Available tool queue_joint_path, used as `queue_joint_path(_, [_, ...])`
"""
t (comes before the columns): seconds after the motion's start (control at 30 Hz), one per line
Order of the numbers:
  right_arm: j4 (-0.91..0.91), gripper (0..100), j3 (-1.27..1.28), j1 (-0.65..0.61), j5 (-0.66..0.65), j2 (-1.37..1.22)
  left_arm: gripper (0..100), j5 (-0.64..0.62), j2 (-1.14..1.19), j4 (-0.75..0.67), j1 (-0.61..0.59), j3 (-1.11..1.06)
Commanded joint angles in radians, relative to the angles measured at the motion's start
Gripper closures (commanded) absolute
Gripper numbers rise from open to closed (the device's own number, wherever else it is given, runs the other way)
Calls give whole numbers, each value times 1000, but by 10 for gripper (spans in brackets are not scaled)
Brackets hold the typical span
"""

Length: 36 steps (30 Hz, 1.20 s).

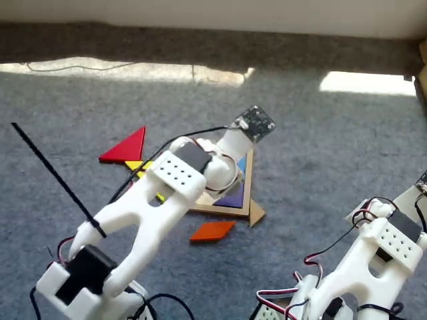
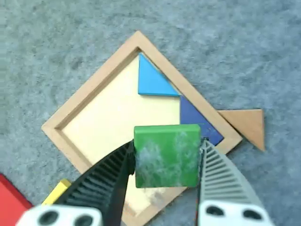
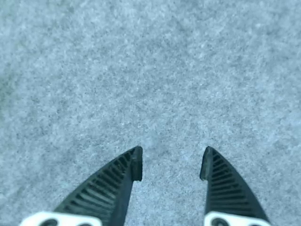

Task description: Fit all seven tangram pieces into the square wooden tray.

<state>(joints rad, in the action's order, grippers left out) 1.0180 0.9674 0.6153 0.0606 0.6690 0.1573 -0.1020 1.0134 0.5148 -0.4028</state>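
My left gripper [image 2: 165,149] is shut on a green square piece [image 2: 165,157] and holds it above the square wooden tray [image 2: 94,84]. A light blue triangle [image 2: 155,80] and a dark blue piece [image 2: 197,120] lie in the tray along one side; the rest of its floor is bare. A tan triangle [image 2: 247,126] lies just outside the tray's corner. In the high view the left arm [image 1: 180,173] covers most of the tray [image 1: 249,183]. A red triangle [image 1: 127,148], a yellow piece [image 1: 137,165] and an orange parallelogram [image 1: 212,231] lie on the carpet. My right gripper [image 3: 170,165] stands open over bare carpet.
Grey carpet covers the whole work surface. The right arm [image 1: 387,247] stands at the near right, away from the pieces. A black cable [image 1: 53,173] runs diagonally at the left. A bright strip of floor and a wall lie at the far edge.
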Motion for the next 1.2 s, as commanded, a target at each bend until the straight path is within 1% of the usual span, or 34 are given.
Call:
queue_joint_path(0.0, [-16,793,-10,-1,2,18,854,55,124,-15,-41,136])
queue_joint_path(0.07, [-16,793,-10,-1,2,18,833,54,188,-14,-41,173])
queue_joint_path(0.17, [-16,793,-10,-1,2,18,757,51,262,-14,-39,211])
queue_joint_path(0.27, [-16,793,-10,-1,2,18,708,48,292,-14,-48,237])
queue_joint_path(0.37, [-16,793,-10,-1,2,18,705,41,291,-11,-59,255])
queue_joint_path(0.47, [-16,793,-10,-1,2,18,705,-2,291,-8,-81,291])
queue_joint_path(0.57, [-16,793,-10,-1,2,18,705,0,275,17,-113,298])
queue_joint_path(0.67, [-16,793,-10,-1,2,18,706,0,228,48,-147,280])
queue_joint_path(0.8, [-16,793,-10,-2,2,18,706,2,203,43,-160,206])
queue_joint_path(0.87, [-16,793,-10,-2,2,18,706,2,203,3,-160,165])
queue_joint_path(0.97, [-16,793,-8,-2,2,18,706,43,203,-66,-160,110])
queue_joint_path(1.17, [-16,793,-7,-2,2,18,706,55,206,-112,-160,68])
